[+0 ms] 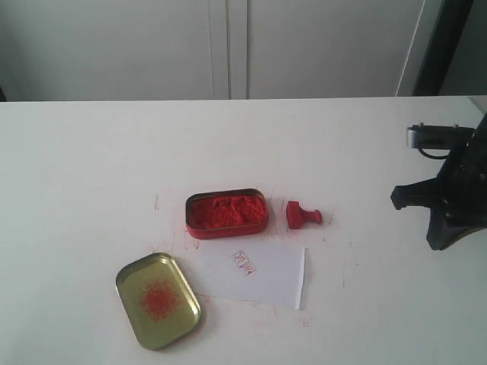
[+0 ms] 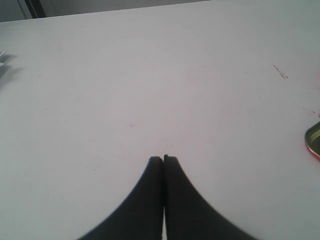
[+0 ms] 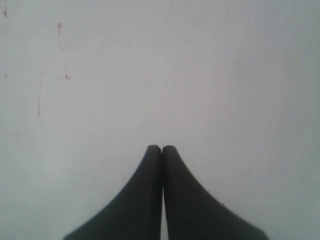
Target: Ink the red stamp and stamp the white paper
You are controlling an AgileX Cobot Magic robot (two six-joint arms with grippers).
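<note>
The red stamp (image 1: pixel 302 215) lies on its side on the table, just right of the open red tin of ink paste (image 1: pixel 227 213). In front of both lies the white paper (image 1: pixel 262 274), flat, with small red marks near its far edge. My right arm (image 1: pixel 455 190) hangs at the right edge of the exterior view, well to the right of the stamp. My right gripper (image 3: pixel 161 147) is shut and holds nothing over bare tabletop. My left gripper (image 2: pixel 163 158) is likewise shut and holds nothing above bare table; it does not show in the exterior view.
A gold metal lid (image 1: pixel 157 299) with a red smudge lies at the front left, left of the paper. A metal rim (image 2: pixel 313 140) shows at the edge of the left wrist view. Faint red streaks mark the white table (image 1: pixel 91 167).
</note>
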